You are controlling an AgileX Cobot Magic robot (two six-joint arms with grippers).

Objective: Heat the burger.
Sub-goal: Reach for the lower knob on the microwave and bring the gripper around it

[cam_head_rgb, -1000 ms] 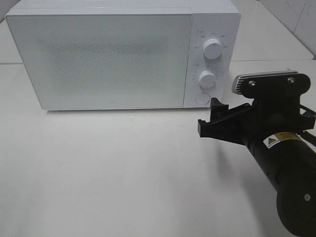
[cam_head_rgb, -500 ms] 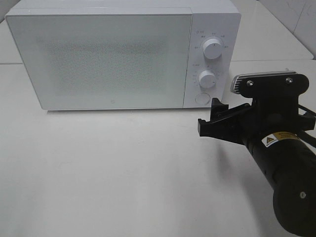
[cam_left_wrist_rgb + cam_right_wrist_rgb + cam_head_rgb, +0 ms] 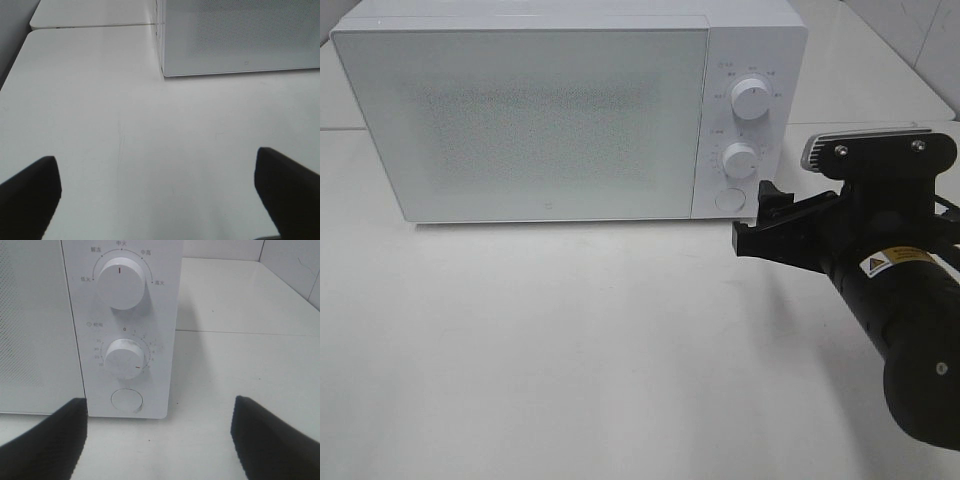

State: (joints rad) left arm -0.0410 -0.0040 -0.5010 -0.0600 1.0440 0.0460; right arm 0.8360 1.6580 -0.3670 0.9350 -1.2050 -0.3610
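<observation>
On the white table (image 3: pixel 570 360) stands a shut white microwave (image 3: pixel 540 120), tiled wall (image 3: pixel 920 35) behind; left gripper (image 3: pixel 157 192) and right gripper (image 3: pixel 160 440) both spread apart, empty.

I'm counting one microwave (image 3: pixel 550 110), two knobs (image 3: pixel 750 98), one round button (image 3: pixel 728 199), plus two hands: left hand (image 3: pixel 155 160), right hand (image 3: pixel 754 215).

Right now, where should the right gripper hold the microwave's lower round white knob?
Pinch the lower round white knob by its curved rim, straight from the front: it juts from the white microwave's upright panel, facing the open right gripper.
</observation>
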